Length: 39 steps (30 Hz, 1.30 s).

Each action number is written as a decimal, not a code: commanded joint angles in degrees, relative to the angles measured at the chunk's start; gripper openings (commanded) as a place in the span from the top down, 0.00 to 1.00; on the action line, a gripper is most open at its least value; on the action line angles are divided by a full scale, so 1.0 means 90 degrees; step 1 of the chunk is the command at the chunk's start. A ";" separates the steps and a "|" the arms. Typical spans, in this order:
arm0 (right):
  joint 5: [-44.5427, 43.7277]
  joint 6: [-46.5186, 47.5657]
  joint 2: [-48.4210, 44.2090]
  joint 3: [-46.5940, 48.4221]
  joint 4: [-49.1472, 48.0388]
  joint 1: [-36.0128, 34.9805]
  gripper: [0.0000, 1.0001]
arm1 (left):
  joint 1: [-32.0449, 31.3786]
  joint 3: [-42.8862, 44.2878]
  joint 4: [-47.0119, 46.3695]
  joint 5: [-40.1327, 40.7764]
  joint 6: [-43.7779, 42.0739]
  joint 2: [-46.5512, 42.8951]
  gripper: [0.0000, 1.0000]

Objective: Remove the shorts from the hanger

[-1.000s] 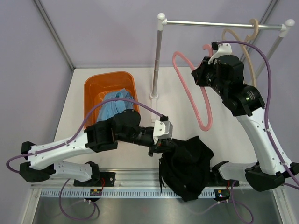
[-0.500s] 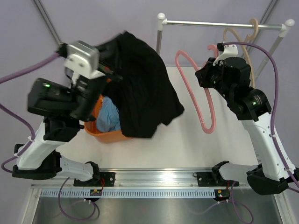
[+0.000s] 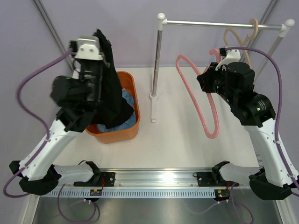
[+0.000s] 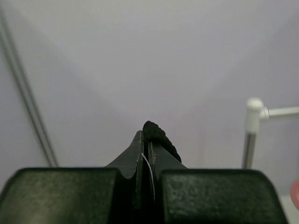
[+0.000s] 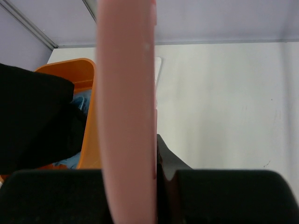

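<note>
The black shorts [image 3: 108, 91] hang from my raised left gripper [image 3: 99, 36], which is shut on their top edge, and they drape down over the orange bin [image 3: 130, 132]. In the left wrist view a black fold [image 4: 159, 135] shows between the shut fingertips. My right gripper [image 3: 216, 63] is shut on the bare pink hanger [image 3: 202, 102] and holds it in the air right of the rack post. The hanger [image 5: 126, 107] fills the middle of the right wrist view, with the shorts [image 5: 37, 121] and bin [image 5: 86, 116] at the left.
A clothes rack [image 3: 219, 23] with a white-footed post [image 3: 155, 70] stands at the back. A beige hanger [image 3: 243, 39] hangs on its rail at the right. Blue clothing [image 3: 127, 119] lies in the orange bin. Grey walls close in the table on three sides.
My left arm has swung the shorts from the table's front edge up and to the left, and they now hang over the bin. My right gripper lifted the pink hanger slightly.
</note>
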State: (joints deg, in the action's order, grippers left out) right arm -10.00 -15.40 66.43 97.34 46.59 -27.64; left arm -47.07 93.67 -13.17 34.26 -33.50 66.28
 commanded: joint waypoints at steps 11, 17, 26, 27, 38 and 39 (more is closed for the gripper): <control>0.0125 0.0187 -0.0145 0.0044 0.0126 -0.0035 1.00 | 0.3801 -0.1508 0.3419 -0.3336 0.7323 0.0918 1.00; 0.0105 0.0333 0.0089 0.0209 0.0156 -0.0044 1.00 | 0.4078 -0.3158 0.2831 -0.4225 0.8261 0.0293 0.82; 0.0154 0.0861 0.0635 0.0649 -0.0118 -0.0025 1.00 | 0.4087 -0.3270 0.3230 -0.5866 0.8011 -0.0381 0.01; 0.0183 0.0929 0.0723 0.0678 -0.0166 -0.0034 1.00 | 0.4087 -0.3008 0.3385 -0.5954 0.7835 -0.0537 0.01; 0.0584 0.1594 0.2041 0.2619 -0.0295 0.0600 1.00 | 0.4078 -0.2828 0.5320 -0.5731 0.5609 -0.2128 0.01; 0.0584 0.1603 0.2390 0.2902 -0.0139 0.0658 1.00 | 0.4078 -0.2897 0.5408 -0.5624 0.5529 -0.2246 0.01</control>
State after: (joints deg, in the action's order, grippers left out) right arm -5.93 -3.16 84.01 115.94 46.26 -23.20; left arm -10.28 68.93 30.30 -17.23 23.22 48.18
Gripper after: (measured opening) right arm 0.128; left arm 0.988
